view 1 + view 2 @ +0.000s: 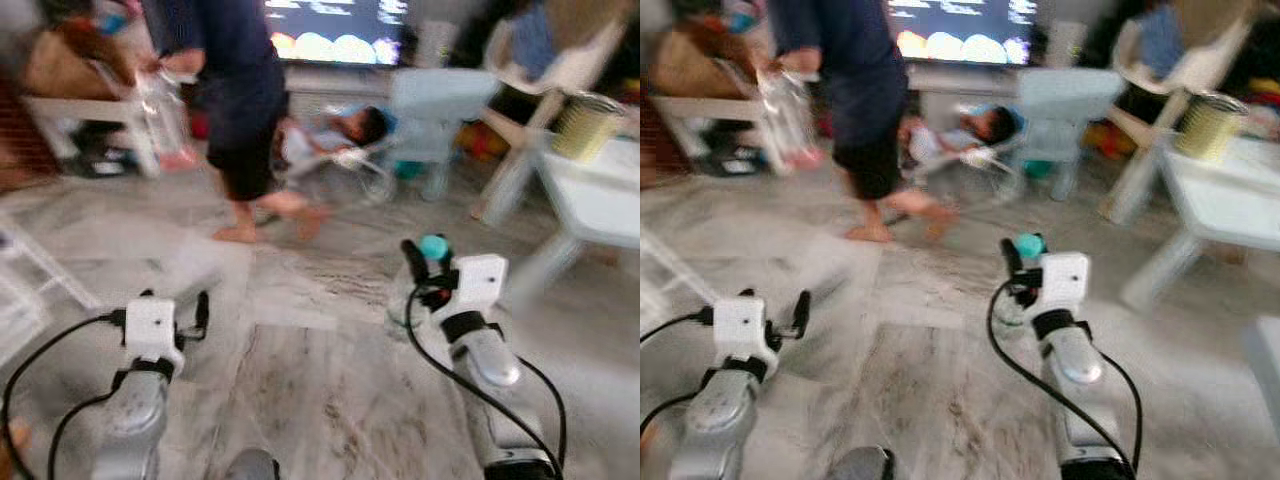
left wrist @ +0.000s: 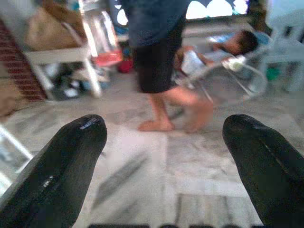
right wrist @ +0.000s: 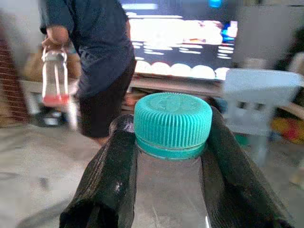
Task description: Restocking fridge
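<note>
The right gripper (image 3: 172, 156) is closed on the neck of a clear bottle (image 3: 170, 194) with a teal cap (image 3: 173, 124), one black finger on each side just under the cap; the bottle is held upright above the marble floor (image 1: 320, 390), right of centre and near the robot. The left gripper (image 2: 166, 156) is empty, its two black fingers (image 2: 61, 166) spread wide over the floor on the left. Farther off, a person (image 1: 240, 90) in dark clothes stands barefoot, carrying a clear jug (image 1: 165, 115) in one hand. Behind them a screen (image 1: 335, 25) glows, and a child (image 1: 350, 130) lies in a low seat. A white table (image 1: 600, 200) on the far right bears a yellow tin (image 1: 585, 125).
</note>
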